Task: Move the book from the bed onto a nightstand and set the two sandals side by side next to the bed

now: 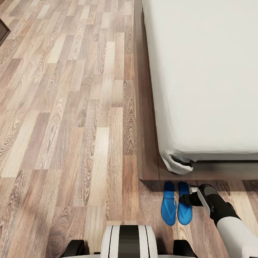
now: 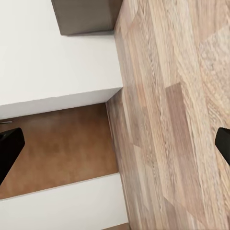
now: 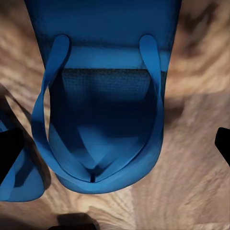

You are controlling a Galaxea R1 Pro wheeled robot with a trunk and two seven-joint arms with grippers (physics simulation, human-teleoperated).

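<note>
Two blue sandals (image 1: 177, 208) are lying side by side on the wood-plank floor (image 1: 64, 125), just off the foot corner of the bed (image 1: 204, 71), toes away from its dark wooden frame. We are reaching our right gripper (image 1: 186, 199) low over the right-hand sandal (image 1: 184, 208), and from the right wrist view we are looking straight down on its toe strap (image 3: 98, 120), with the fingertips (image 3: 10, 153) standing wide apart at either edge, gripping nothing. We judge that the pair is already sitting where the task wants it, close together and parallel, so this hovering seems meant for letting go or a small nudge. Our left gripper (image 2: 115, 143) is also spread apart, closed on nothing, pointing at the floor beside a piece of white furniture. We are seeing no book here, so we cannot say where it is. We are finding no brand, label or lettering on the sandals or the bed.
</note>
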